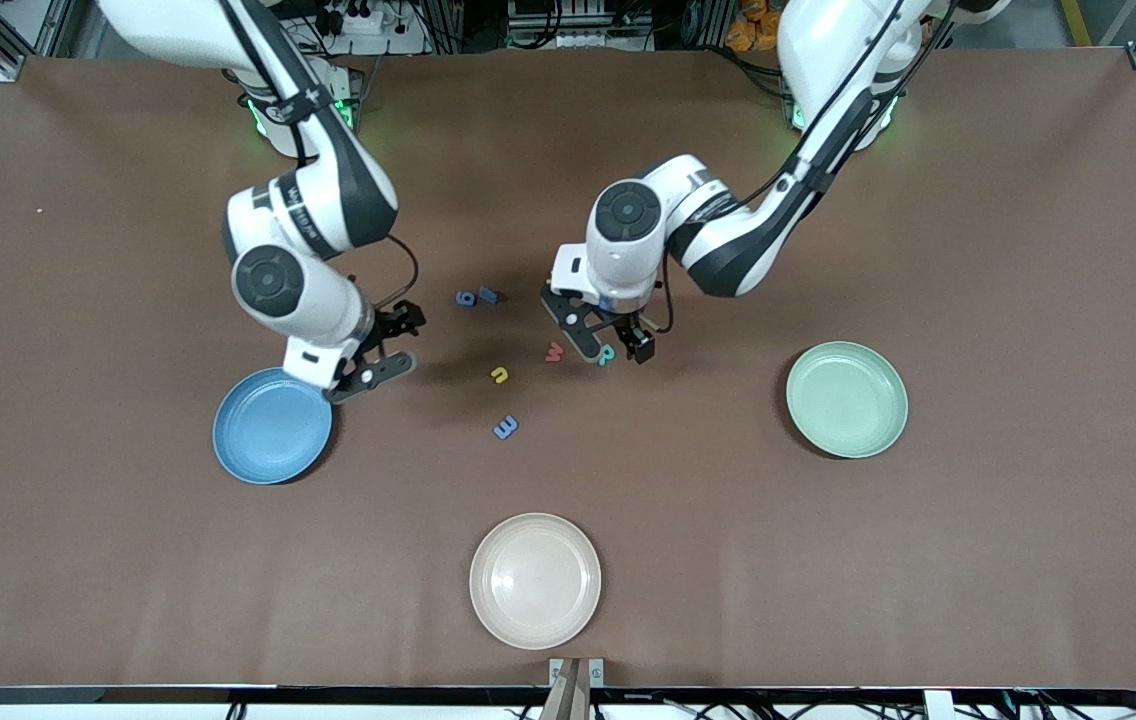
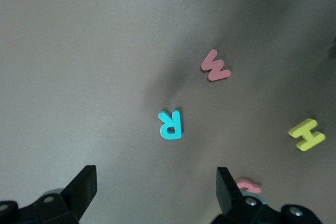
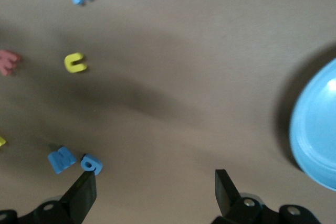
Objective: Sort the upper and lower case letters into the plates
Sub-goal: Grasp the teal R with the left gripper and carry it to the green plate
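Note:
My left gripper (image 1: 611,346) hangs open low over the teal R (image 1: 606,354), with nothing between its fingers; in the left wrist view the R (image 2: 170,124) lies just ahead of the gripper (image 2: 156,187). Around it are a pink w (image 2: 215,65), a yellow H (image 2: 307,135) and a pink letter (image 2: 248,184) half hidden by a finger. My right gripper (image 1: 390,345) is open over bare table beside the blue plate (image 1: 272,426). Two blue letters (image 3: 61,159) lie near one of its fingers (image 3: 81,195). The mint green plate (image 1: 847,399) sits toward the left arm's end.
A yellow u (image 1: 499,375) and a blue letter (image 1: 506,427) lie nearer the front camera than the other letters. A cream plate (image 1: 535,580) sits close to the table's front edge. Both sorting plates hold nothing.

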You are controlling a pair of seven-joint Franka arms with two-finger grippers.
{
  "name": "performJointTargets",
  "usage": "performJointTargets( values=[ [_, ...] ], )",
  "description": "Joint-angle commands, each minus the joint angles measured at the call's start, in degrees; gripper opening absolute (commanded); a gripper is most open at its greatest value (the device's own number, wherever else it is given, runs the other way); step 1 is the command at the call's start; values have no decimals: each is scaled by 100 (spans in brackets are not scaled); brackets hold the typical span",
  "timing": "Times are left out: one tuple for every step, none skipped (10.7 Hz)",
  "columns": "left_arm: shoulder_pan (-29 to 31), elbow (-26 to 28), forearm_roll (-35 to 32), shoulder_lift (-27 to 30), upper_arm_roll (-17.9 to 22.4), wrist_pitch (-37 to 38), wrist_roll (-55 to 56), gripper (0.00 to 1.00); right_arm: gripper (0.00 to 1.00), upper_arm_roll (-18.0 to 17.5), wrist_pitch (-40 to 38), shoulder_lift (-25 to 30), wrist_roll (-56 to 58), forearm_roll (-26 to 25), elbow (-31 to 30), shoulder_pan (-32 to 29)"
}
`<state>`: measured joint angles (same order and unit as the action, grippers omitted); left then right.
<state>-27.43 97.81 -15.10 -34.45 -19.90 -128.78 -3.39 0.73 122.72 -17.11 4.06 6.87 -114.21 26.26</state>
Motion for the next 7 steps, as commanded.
performJointTargets(
  values=[
    [-87, -219, -518, -412, 83, -233, -74, 100, 100, 33, 724, 470, 77, -149, -951, 579],
    [-96, -219, -555, -518, 92, -296, -39, 98, 100, 33, 1040, 463, 286, -403, -1136, 704],
    [-96, -236, -607, -606, 92, -375, -47, 97, 100, 33, 1122, 489, 636, -423, -1225, 740],
    [-87, -237, -643, -712, 92, -480, -82, 95, 100, 33, 1105, 663, 962, -423, -1339, 749],
    [-87, -245, -643, -808, 92, -594, -83, 93, 100, 33, 1105, 804, 1034, -432, -1445, 810],
    [-96, -245, -643, -879, 92, -726, -39, 90, 100, 33, 1166, 805, 1087, -562, -1489, 1002],
    [-96, -254, -643, -967, 92, -805, -30, 87, 100, 33, 1227, 858, 1062, -694, -1594, 1186]
  ],
)
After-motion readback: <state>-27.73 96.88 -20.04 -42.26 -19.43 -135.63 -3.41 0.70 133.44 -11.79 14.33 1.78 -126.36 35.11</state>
